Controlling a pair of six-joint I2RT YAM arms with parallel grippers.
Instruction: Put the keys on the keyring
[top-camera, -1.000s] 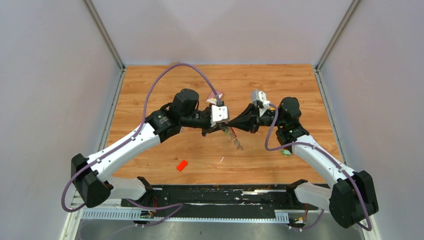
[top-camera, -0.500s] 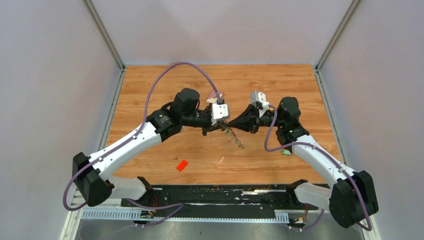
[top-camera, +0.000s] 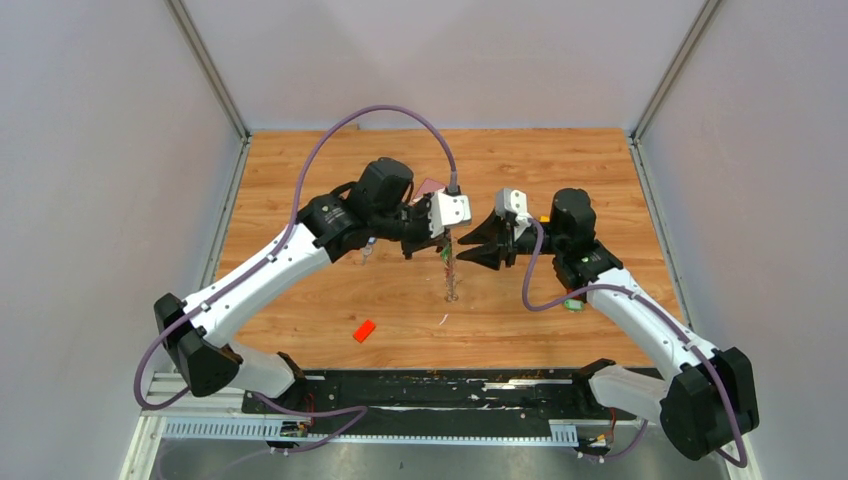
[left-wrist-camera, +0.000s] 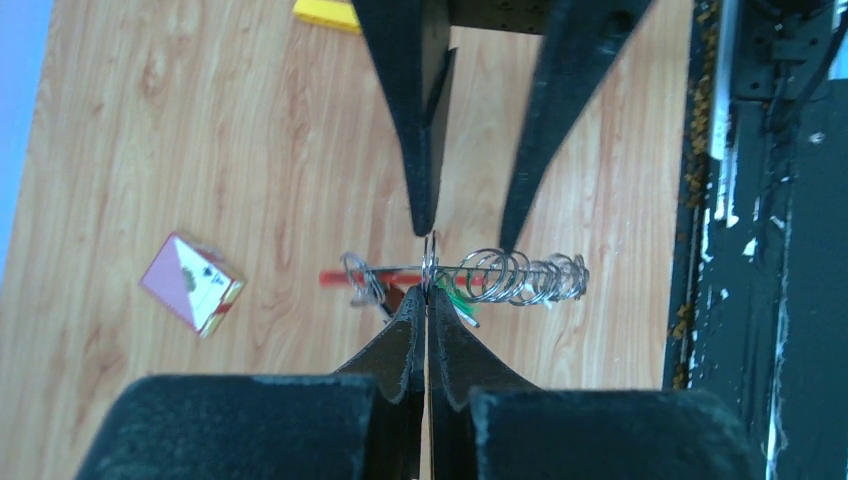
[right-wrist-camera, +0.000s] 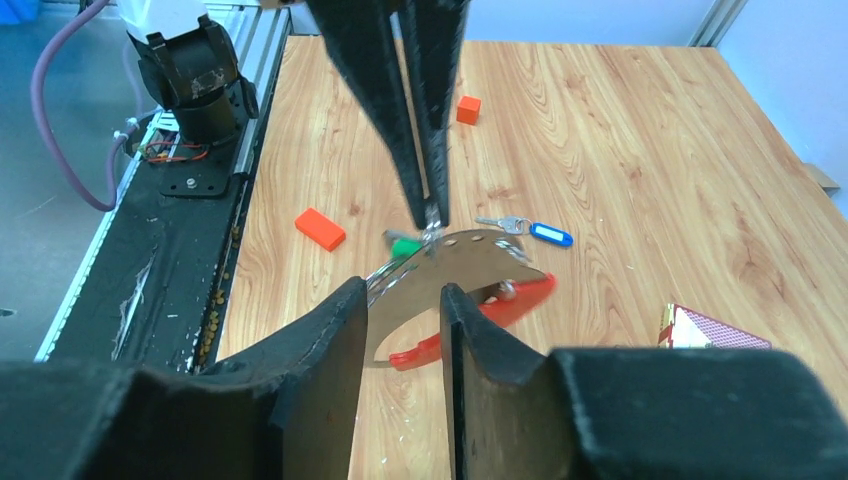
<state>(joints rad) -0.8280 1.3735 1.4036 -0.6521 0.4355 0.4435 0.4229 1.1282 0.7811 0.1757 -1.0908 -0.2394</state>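
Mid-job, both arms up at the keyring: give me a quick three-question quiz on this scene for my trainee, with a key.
1. True or false: the left gripper is shut on the keyring.
2. Fill in: the right gripper is ____, with nothing pinched between its fingers.
3. Where is the blue-tagged key? A. in the right gripper. B. lying on the table. C. hanging from the left gripper.
Key: 1 true; 2 open; 3 B.
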